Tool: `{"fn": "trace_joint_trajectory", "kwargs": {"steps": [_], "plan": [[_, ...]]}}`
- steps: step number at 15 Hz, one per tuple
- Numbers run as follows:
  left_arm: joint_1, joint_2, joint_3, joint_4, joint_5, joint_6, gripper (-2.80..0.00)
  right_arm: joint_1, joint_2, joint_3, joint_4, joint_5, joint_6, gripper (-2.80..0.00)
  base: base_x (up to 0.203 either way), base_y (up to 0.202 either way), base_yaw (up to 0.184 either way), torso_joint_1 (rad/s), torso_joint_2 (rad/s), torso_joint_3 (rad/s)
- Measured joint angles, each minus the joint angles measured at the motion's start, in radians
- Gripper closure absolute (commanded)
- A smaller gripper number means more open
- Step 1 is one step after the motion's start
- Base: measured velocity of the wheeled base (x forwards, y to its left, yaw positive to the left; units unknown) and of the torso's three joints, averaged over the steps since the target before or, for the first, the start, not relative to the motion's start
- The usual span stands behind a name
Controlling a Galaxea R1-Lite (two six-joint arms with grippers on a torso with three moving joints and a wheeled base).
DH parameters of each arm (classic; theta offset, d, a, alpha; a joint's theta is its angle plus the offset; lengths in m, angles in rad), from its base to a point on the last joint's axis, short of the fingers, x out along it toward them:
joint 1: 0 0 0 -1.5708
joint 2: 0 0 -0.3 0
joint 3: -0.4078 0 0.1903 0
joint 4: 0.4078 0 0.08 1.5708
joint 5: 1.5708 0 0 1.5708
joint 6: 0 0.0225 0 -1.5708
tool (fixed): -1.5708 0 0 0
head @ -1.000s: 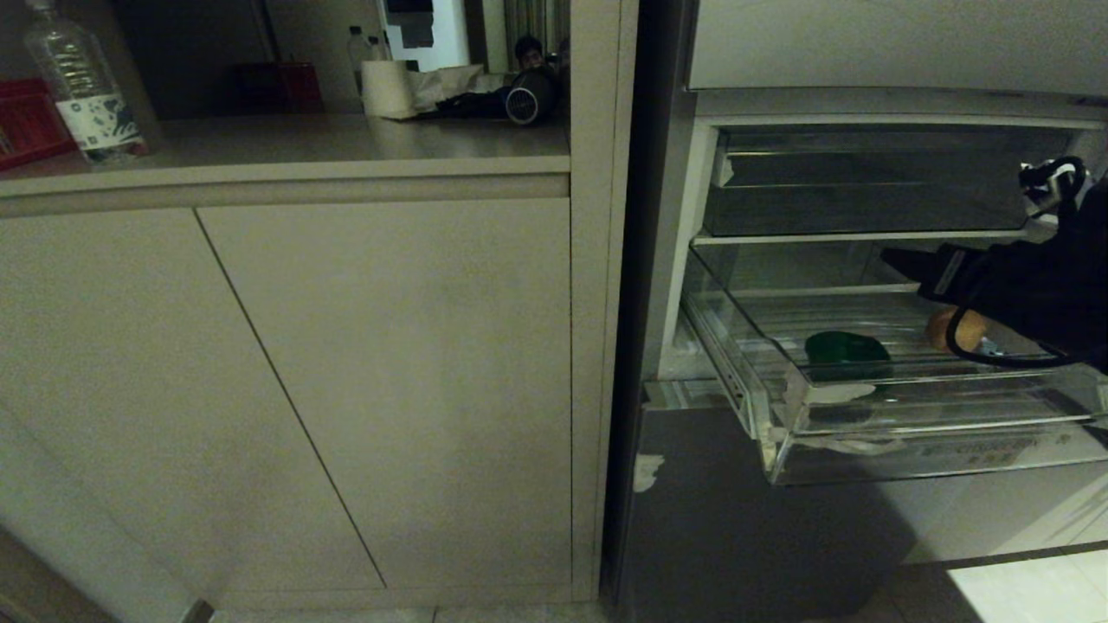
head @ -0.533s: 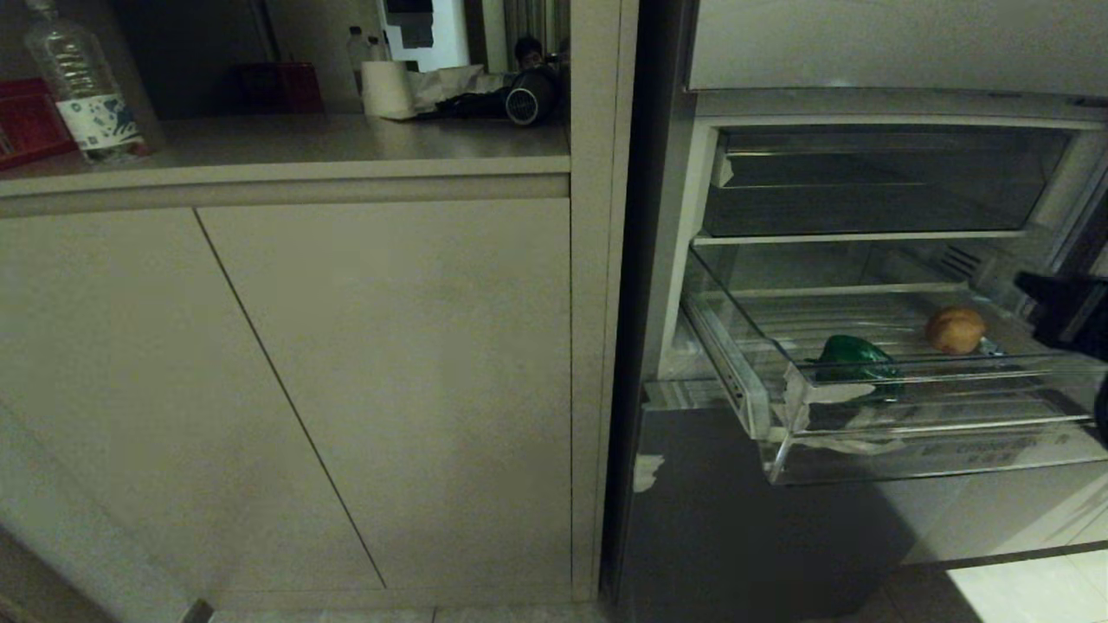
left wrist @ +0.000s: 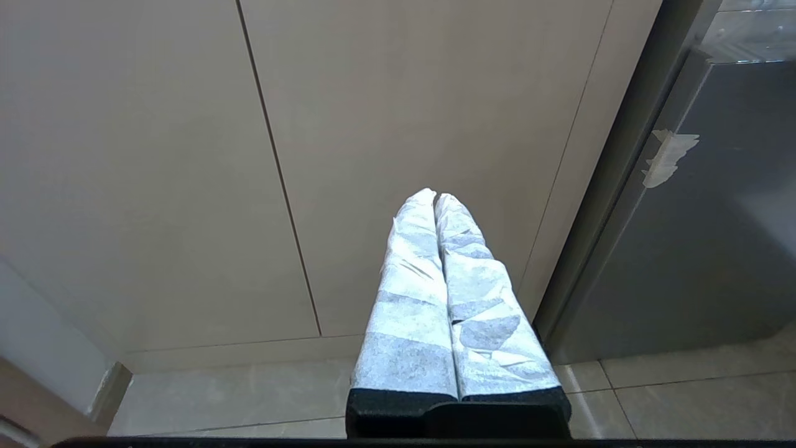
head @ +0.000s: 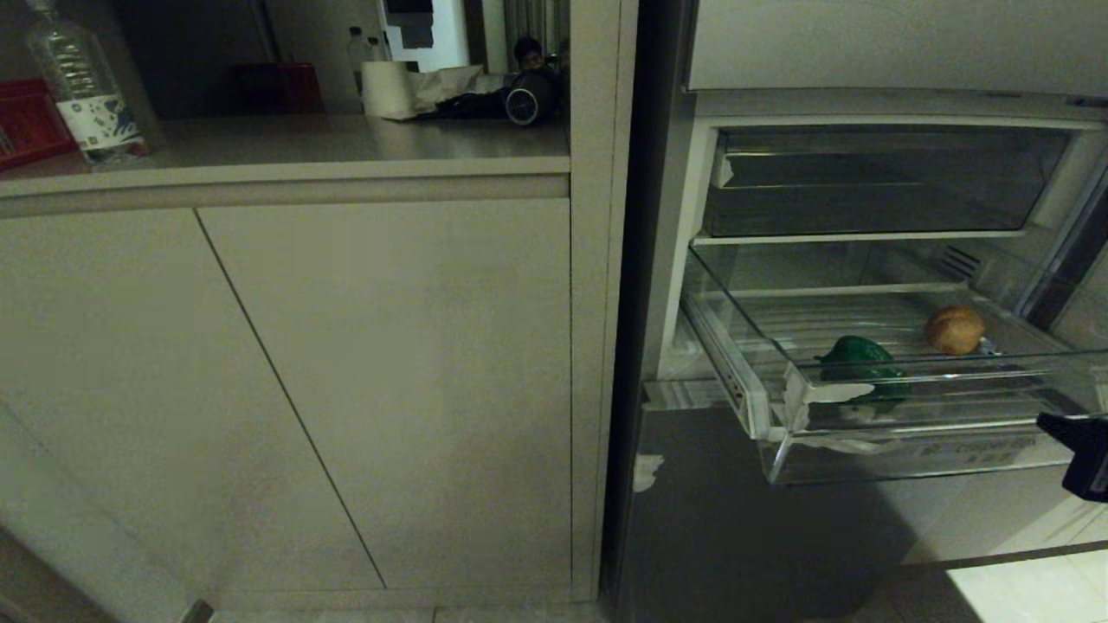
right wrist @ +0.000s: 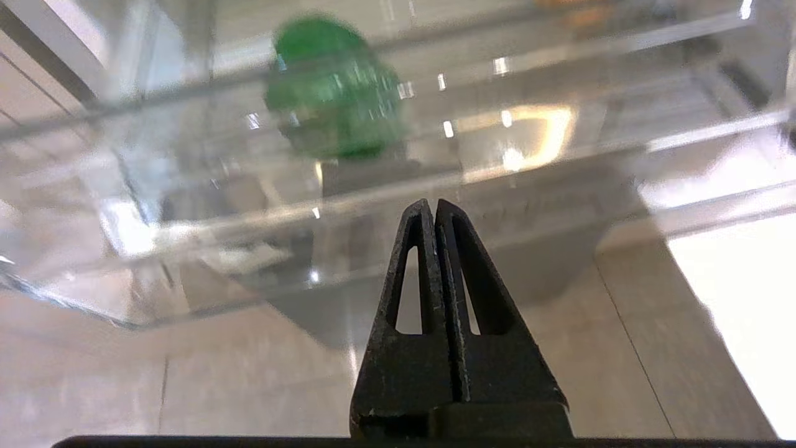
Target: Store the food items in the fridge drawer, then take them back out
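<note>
Head view: the fridge drawer (head: 900,450) stands pulled out, with the potato-like lump (head: 955,330) on its ribbed floor at about 2 o'clock from a green item (head: 859,360), the two apart. The right gripper (head: 1082,450) shows only at the frame's 4 o'clock edge, outside the drawer. Storing looks done; closing the drawer remains.

Left wrist view: the left gripper (left wrist: 435,198), fingers together and empty, faces a cabinet door (left wrist: 404,93).

Right wrist view: the right gripper, fingers pressed together on nothing, sits below the drawer's front.

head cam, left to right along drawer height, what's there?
Beige cabinet doors → clear plastic fridge drawer's left wall → dark green glossy item → round tan-brown potato-like lump → black right gripper, shut, at the frame's edge.
</note>
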Motion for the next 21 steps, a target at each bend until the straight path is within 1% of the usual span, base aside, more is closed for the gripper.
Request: {"fn": "trace_joint_trajectory", "kwargs": {"steps": [3, 7, 10, 13, 17, 21], "plan": [[0.000, 0.000, 0.000, 0.000, 0.000, 0.000, 0.00, -0.001, 0.057, -0.034, 0.019, 0.007, 0.003, 0.00, 0.000, 0.000, 0.000, 0.000, 0.00, 0.000], [0.000, 0.000, 0.000, 0.000, 0.000, 0.000, 0.00, -0.001, 0.188, -0.114, 0.019, 0.009, 0.006, 0.00, 0.000, 0.000, 0.000, 0.000, 0.00, 0.000], [0.000, 0.000, 0.000, 0.000, 0.000, 0.000, 0.00, 0.002, 0.292, -0.195, 0.015, 0.011, 0.007, 0.00, 0.000, 0.000, 0.000, 0.000, 0.00, 0.000], [0.000, 0.000, 0.000, 0.000, 0.000, 0.000, 0.00, 0.011, 0.402, -0.306, 0.008, 0.023, 0.011, 0.00, 0.000, 0.000, 0.000, 0.000, 0.00, 0.000], [0.000, 0.000, 0.000, 0.000, 0.000, 0.000, 0.00, 0.051, 0.556, -0.425, -0.072, 0.075, 0.012, 0.00, 0.000, 0.000, 0.000, 0.000, 0.00, 0.000], [0.000, 0.000, 0.000, 0.000, 0.000, 0.000, 0.00, 0.084, 0.740, -0.572, -0.169, 0.090, 0.015, 0.00, 0.000, 0.000, 0.000, 0.000, 0.00, 0.000]]}}
